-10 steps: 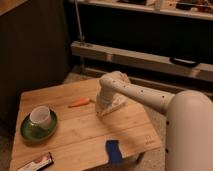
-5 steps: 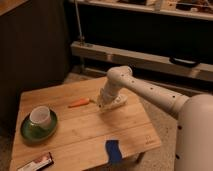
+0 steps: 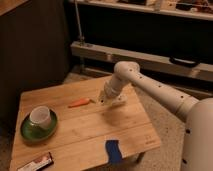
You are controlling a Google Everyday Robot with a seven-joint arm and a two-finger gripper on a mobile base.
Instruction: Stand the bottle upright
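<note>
No legible text anywhere, perhaps faint marks on the snack bar (image 3: 36, 162).

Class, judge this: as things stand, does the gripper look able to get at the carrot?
Probably yes. The gripper, partly open, hangs at the table's far edge just right of the carrot, with nothing between them.

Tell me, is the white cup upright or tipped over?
Upright: the white cup stands mouth-up on the green plate. The gripper is far from it, by the carrot.
</note>
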